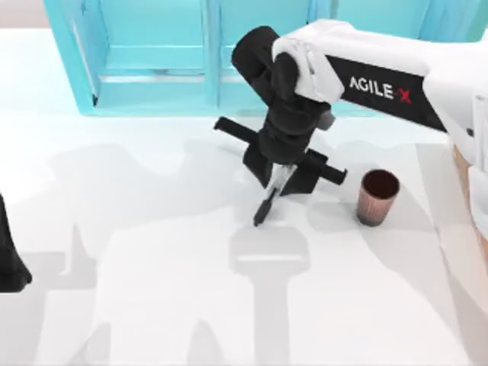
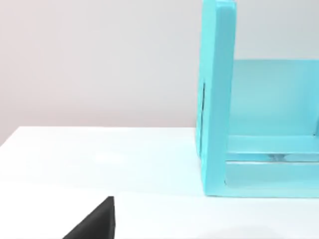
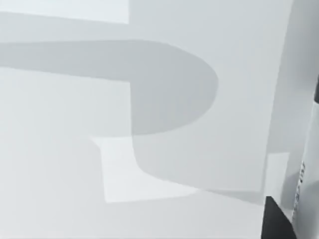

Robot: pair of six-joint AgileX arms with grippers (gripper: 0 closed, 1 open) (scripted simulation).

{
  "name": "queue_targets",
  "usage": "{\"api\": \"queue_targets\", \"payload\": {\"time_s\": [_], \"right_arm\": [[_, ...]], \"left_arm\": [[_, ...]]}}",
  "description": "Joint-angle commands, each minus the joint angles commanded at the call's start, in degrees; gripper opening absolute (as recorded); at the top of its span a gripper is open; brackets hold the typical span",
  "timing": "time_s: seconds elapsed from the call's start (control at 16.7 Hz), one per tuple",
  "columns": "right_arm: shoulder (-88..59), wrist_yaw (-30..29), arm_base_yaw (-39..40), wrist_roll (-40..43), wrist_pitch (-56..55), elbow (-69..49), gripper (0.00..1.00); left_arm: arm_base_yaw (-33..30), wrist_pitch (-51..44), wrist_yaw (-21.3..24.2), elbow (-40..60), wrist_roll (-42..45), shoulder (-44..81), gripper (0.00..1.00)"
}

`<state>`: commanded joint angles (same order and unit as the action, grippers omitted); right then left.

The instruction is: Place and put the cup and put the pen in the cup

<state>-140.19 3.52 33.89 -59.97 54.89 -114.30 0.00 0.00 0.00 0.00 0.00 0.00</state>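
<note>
The pen (image 1: 268,202), a slim black marker with a grey-white labelled middle barrel, hangs tip-down near the middle of the bench, gripped at its upper barrel by the right end effector (image 1: 280,177), whose fingers are closed narrowly on it. Its dark lower tip sits just at or just above the white bench (image 1: 152,290); I cannot tell whether it touches. In the right wrist view the pen (image 3: 305,169) runs along the picture's edge beside a dark finger (image 3: 274,219).

It looks light and rigid, with a smooth, probably slippery barrel. A hold high on the barrel leaves plenty of length free below to go into the cup, though a thin round body may swing or twist in the pinch.

The small copper-brown cylindrical cup (image 1: 377,197) stands upright, mouth open, near the pen on its right.

The turquoise cabinet (image 1: 191,53) stands at the far edge. The left end effector (image 1: 9,263) is parked at the left edge; I cannot tell how its fingers are set.
</note>
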Motion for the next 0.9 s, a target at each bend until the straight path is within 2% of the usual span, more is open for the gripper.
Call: {"api": "queue_targets", "payload": {"time_s": [0.24, 0.54, 0.9], "right_arm": [[5.9, -0.6, 2.7, -2.4, 2.4, 5.4, 0.0], [20.4, -0.9, 5.8, -6.1, 5.1, 12.8, 0.0], [23.0, -1.0, 7.7, -7.7, 6.9, 15.3, 0.0]], "left_arm": [[0.0, 0.0, 0.0, 0.0, 0.0, 0.0, 1.0], [0.0, 0.0, 0.0, 0.0, 0.0, 0.0, 1.0], [0.0, 0.0, 0.0, 0.0, 0.0, 0.0, 1.0]]}}
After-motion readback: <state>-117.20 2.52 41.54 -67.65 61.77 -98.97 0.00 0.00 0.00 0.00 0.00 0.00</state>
